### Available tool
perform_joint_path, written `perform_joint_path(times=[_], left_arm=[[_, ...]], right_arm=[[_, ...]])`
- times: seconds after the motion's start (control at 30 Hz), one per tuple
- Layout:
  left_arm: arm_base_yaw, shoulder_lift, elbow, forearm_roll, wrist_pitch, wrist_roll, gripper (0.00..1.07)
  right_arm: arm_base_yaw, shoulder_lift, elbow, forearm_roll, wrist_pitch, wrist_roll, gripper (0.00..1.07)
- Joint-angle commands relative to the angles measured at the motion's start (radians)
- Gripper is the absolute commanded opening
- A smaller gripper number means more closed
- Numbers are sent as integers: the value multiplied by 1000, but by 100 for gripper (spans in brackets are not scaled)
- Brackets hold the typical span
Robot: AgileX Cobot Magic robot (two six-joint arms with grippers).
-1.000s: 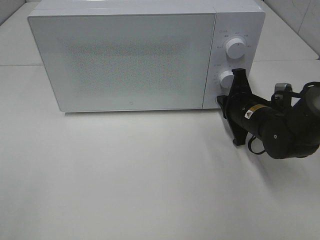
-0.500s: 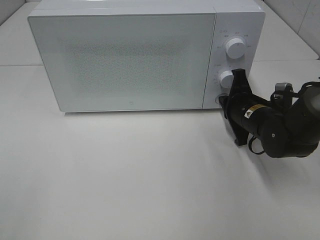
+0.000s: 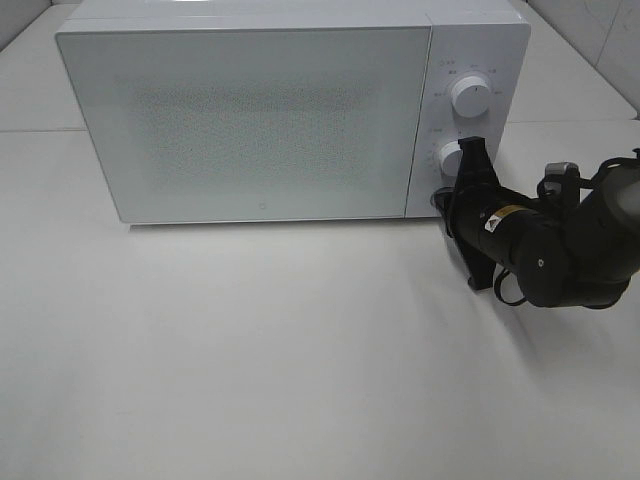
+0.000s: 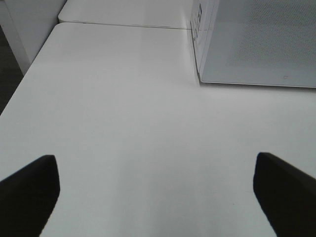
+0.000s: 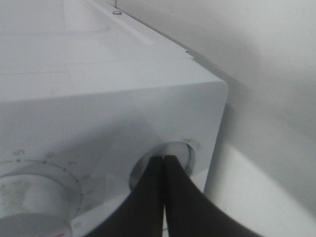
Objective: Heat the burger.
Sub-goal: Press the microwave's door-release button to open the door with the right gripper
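Our right gripper (image 5: 164,160) is clenched, its tips at the round button (image 5: 186,154) beneath the microwave's (image 3: 490,35) lower dial (image 3: 452,157); only the wrist view shows that button. Our left gripper (image 4: 158,195), unseen from above, spreads wide over the table (image 4: 123,123). The door (image 3: 250,120) is shut and the burger is hidden.

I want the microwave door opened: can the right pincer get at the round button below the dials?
Probably yes: the shut right pincer has its tips at the round button, under the lower dial, with nothing in between.
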Motion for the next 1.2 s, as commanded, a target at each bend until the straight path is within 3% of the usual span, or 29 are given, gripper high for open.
perform_joint_path(times=[0.03,0.77,1.2], left_arm=[[2,-15,2,6,-3,-3,101],[2,-15,2,6,-3,-2,101],[2,-15,2,6,-3,-2,101]], right_arm=[[-3,-6,-46,25,-81,-19,0],[-4,-3,-146,72,-69,-57,0],[5,-8,-94,67,-54,5,0]])
